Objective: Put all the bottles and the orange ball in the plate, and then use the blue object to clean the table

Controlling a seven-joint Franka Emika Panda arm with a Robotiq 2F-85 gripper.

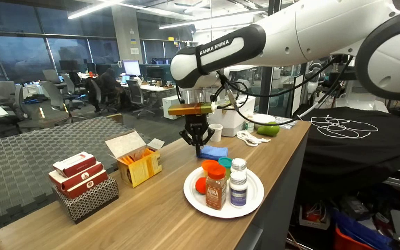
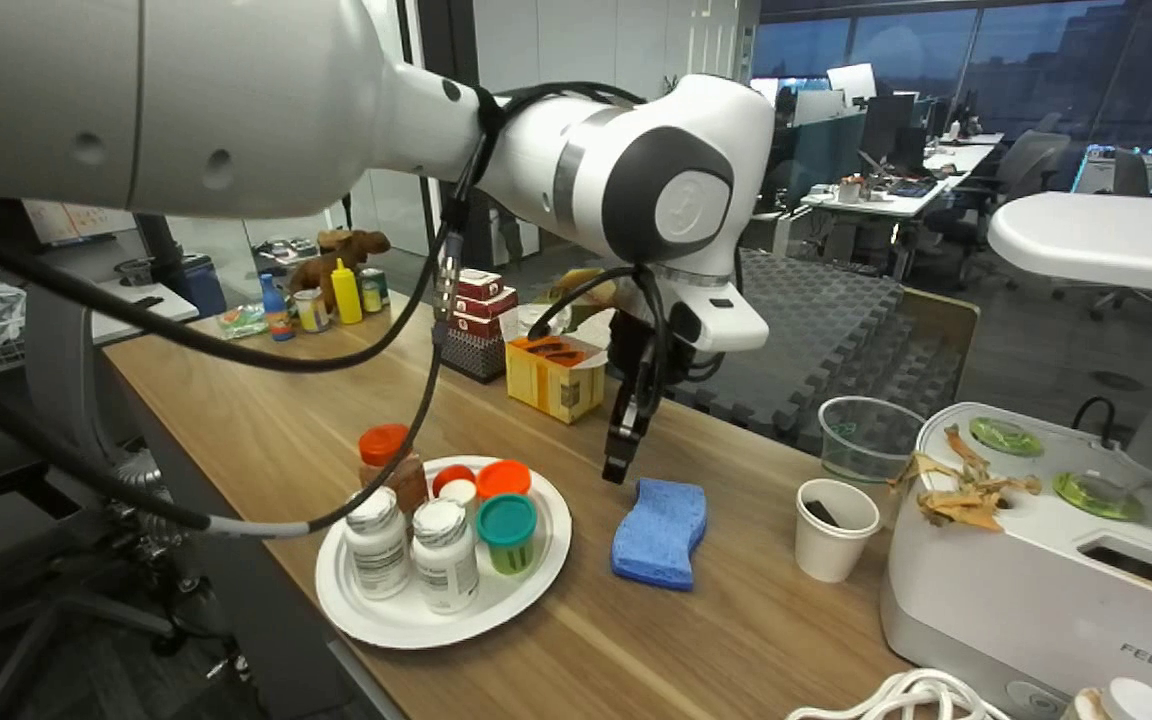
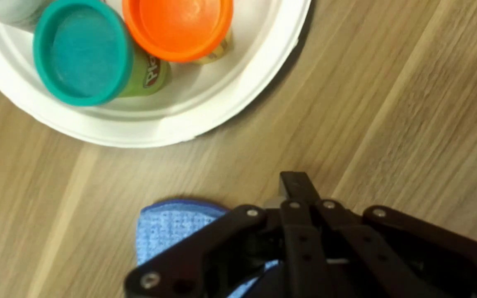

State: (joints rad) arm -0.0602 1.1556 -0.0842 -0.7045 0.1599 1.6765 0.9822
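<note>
Pressed together on nothing, the gripper (image 2: 618,470) should centre over the blue sponge (image 2: 660,533) on the counter (image 2: 736,620) near the plate (image 2: 550,560), spread, then descend and pinch across the shorter width.

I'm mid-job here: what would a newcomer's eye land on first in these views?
Probably the arm, big and white in the upper part of both exterior views, its closed jaws hanging near the bright blue sponge. Next, the crowded plate near the edge of the table, where a teal lid and an orange lid stand out.
</note>
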